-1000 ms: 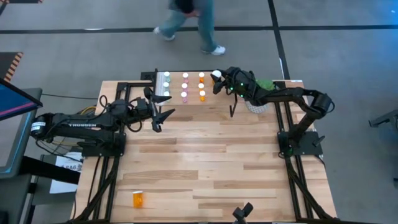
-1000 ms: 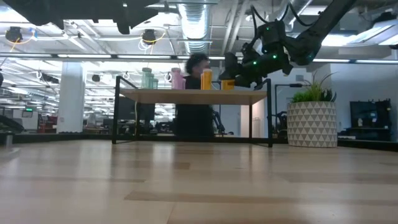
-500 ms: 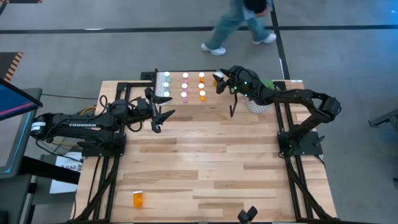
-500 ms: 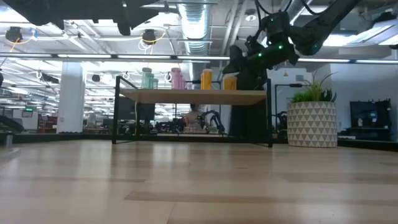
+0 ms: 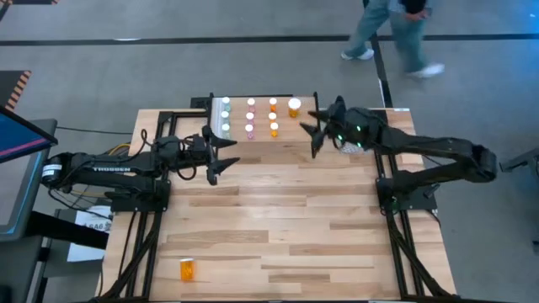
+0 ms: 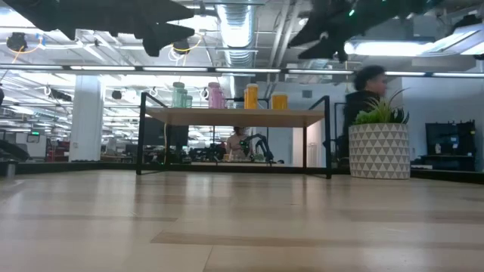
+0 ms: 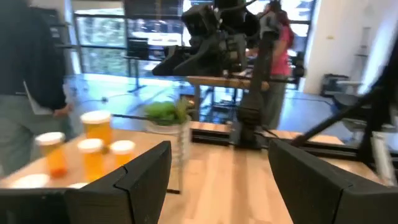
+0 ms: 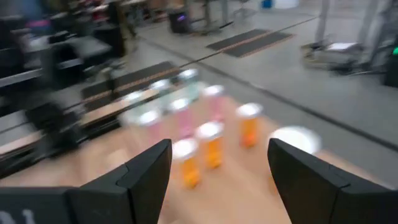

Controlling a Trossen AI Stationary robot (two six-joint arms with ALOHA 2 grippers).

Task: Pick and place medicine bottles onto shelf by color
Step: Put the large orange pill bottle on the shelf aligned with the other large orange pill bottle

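Observation:
The shelf (image 5: 240,135) stands at the table's far edge with medicine bottles upright on its top: a row of green ones (image 5: 226,117), pink ones (image 5: 250,116), orange ones (image 5: 273,116), and a larger orange one (image 5: 294,107) at the right end. One more orange bottle (image 5: 187,269) lies on its side near the table's front left corner. My right gripper (image 5: 312,128) hangs open in the air just right of the shelf, with nothing between its fingers (image 8: 217,146). My left gripper (image 5: 224,158) stands open and level, near the shelf's left front, also holding nothing (image 7: 217,149).
A potted plant (image 6: 380,147) stands right of the shelf, mostly under my right arm in the high view. A person (image 5: 396,29) walks on the floor beyond the table's far edge. Bare tabletop (image 5: 286,227) lies between the arms and toward the near edge.
My right gripper has let go of the larger orange bottle, which now stands at the shelf's right end. It has then drawn back toward the table's right and near side and risen. The person has walked to the right behind the table.

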